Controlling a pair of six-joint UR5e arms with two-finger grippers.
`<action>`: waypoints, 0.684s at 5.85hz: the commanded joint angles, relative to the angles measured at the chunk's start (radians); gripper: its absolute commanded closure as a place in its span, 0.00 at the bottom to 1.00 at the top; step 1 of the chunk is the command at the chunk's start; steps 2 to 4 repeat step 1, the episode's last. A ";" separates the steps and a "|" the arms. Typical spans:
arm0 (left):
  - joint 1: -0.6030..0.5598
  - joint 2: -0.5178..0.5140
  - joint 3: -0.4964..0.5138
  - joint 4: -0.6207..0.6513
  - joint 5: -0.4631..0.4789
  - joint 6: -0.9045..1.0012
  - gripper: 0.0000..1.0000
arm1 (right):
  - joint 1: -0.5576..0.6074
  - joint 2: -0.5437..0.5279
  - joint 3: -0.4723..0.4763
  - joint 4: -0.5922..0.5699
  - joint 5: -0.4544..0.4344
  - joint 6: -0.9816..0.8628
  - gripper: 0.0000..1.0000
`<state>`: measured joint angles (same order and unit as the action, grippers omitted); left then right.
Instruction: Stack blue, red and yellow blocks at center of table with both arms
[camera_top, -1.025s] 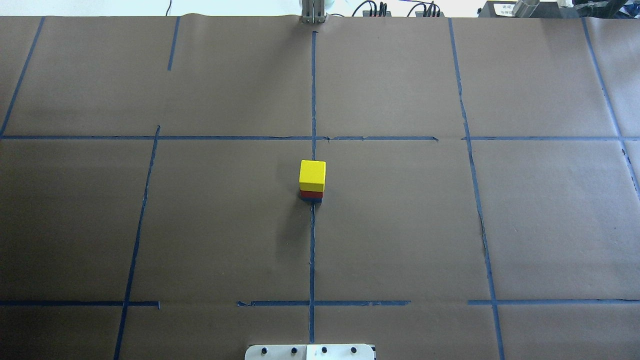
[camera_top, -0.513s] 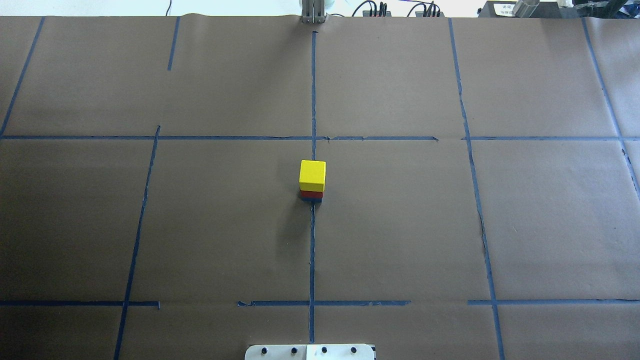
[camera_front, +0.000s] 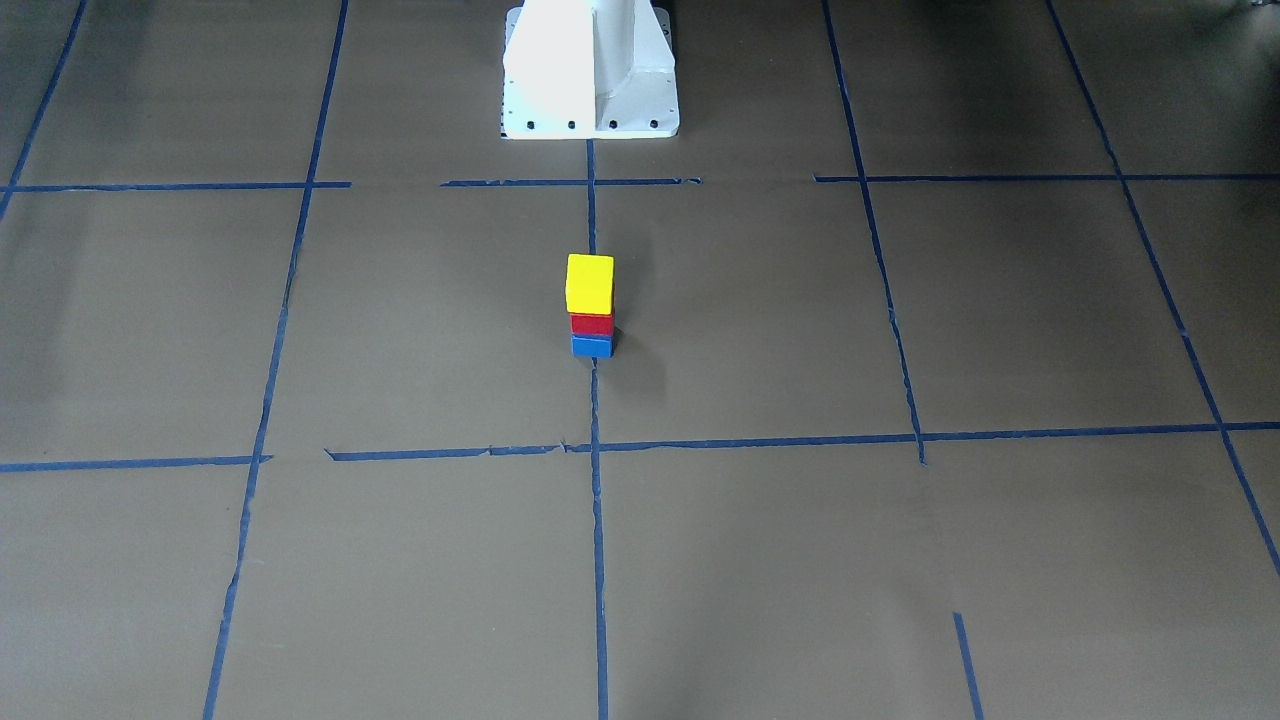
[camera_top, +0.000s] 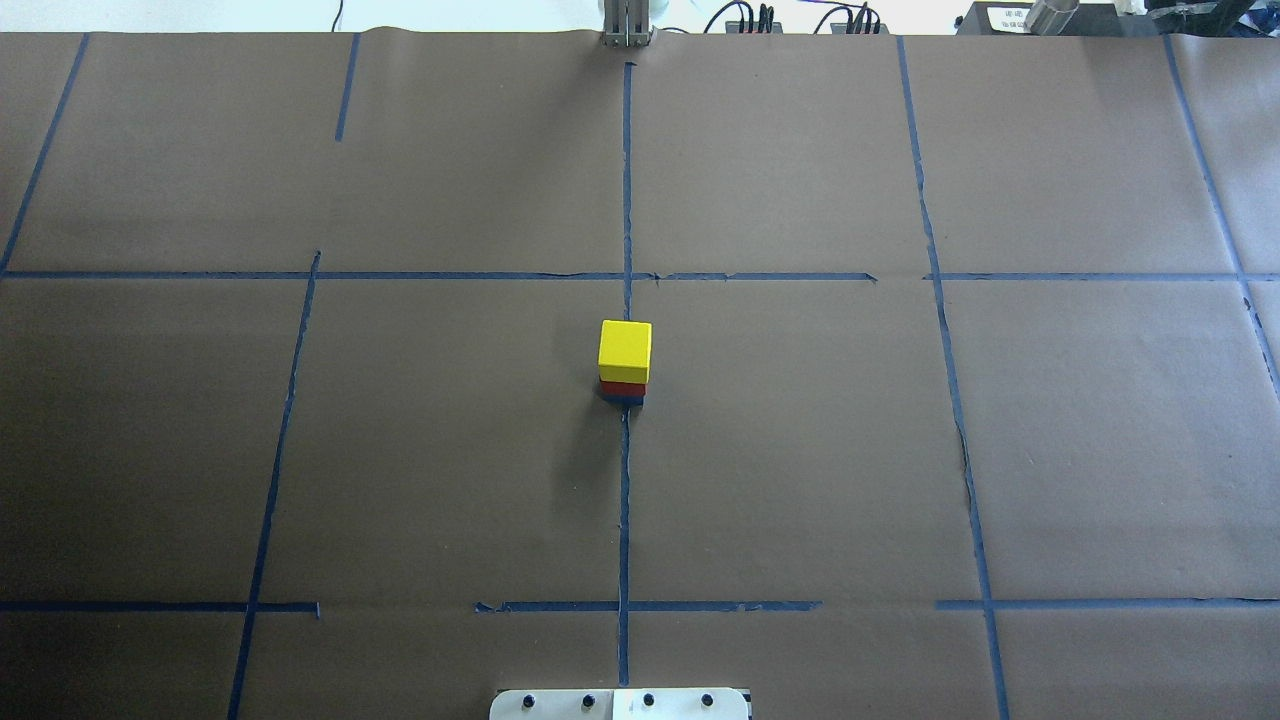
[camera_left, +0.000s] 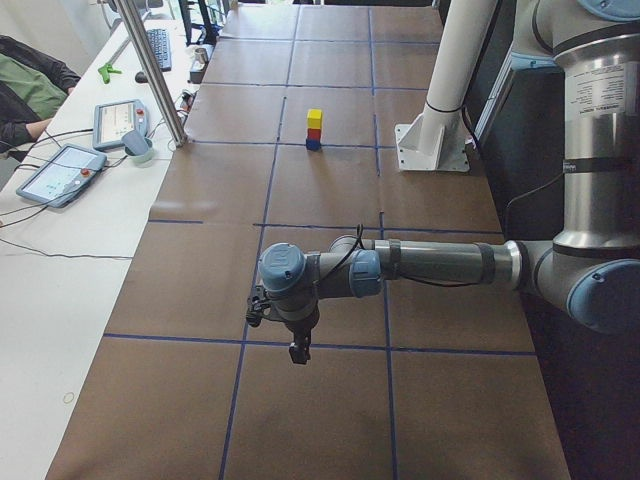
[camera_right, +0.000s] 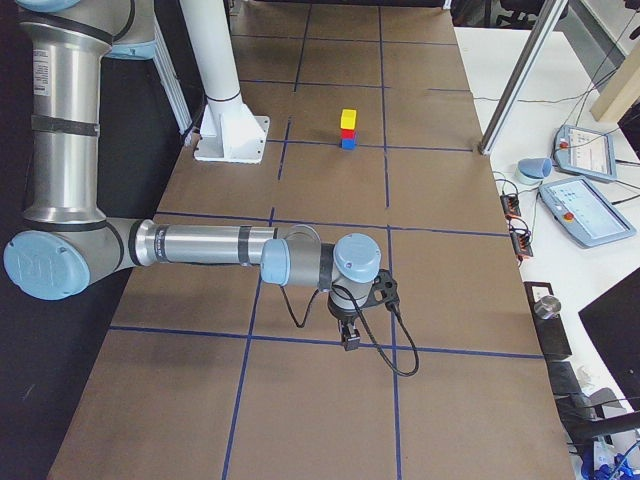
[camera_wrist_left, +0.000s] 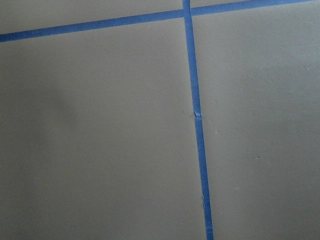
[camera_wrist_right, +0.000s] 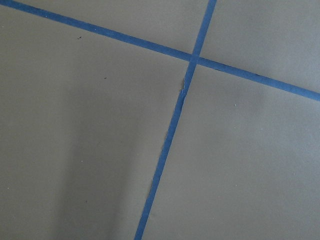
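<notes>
Nothing in the room can actually be read. A white label (camera_top: 1003, 14) on the dark box (camera_top: 1100, 22) beyond the far edge of the table carries print too small to make out. The two teach pendant screens (camera_right: 583, 212) on the side bench show only blurred coloured panels, with no legible word or number.

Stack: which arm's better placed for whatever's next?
Neither: yellow block sits on red block on blue block at centre; nothing looks left to stack. The left gripper and right gripper hang near opposite ends of the table, about equally far.
</notes>
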<state>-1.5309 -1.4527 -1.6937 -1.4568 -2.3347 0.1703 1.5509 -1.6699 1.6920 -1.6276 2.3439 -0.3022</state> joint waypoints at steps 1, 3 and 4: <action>0.000 0.000 0.000 0.003 0.000 0.000 0.00 | 0.000 0.001 0.000 0.000 0.000 0.000 0.00; 0.000 0.000 0.000 0.003 0.000 0.000 0.00 | 0.000 0.001 0.000 0.000 0.000 0.000 0.00; 0.000 0.000 0.000 0.003 0.000 0.000 0.00 | 0.000 0.001 0.000 0.000 0.000 0.000 0.00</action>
